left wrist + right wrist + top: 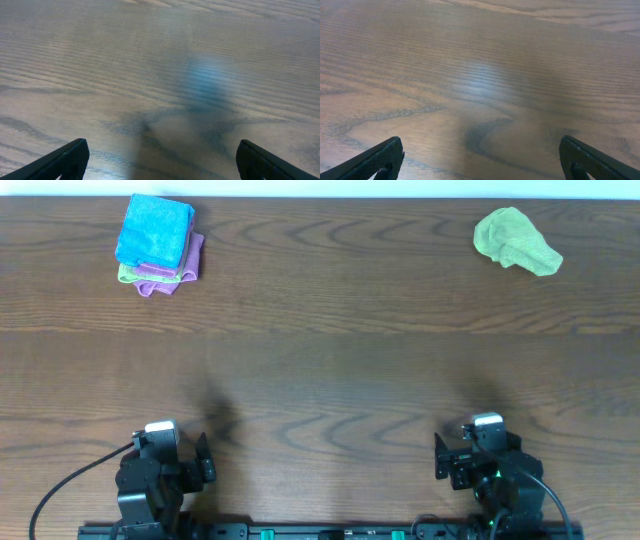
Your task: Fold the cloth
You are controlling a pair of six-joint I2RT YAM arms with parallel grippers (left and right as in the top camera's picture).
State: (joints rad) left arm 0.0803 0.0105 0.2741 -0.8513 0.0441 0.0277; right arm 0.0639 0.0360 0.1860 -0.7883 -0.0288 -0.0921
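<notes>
A crumpled green cloth (514, 240) lies at the far right of the wooden table. A stack of folded cloths (158, 244), blue on top with purple and green below, sits at the far left. My left gripper (185, 463) rests at the near left edge, open and empty; its wrist view shows the two fingertips (160, 160) wide apart over bare wood. My right gripper (465, 458) rests at the near right edge, open and empty, its fingertips (480, 159) wide apart over bare wood. Both grippers are far from the cloths.
The wooden table (330, 370) runs across the whole overhead view. A black rail (330, 532) with the arm bases lies along the near edge. A cable (70, 480) trails from the left arm.
</notes>
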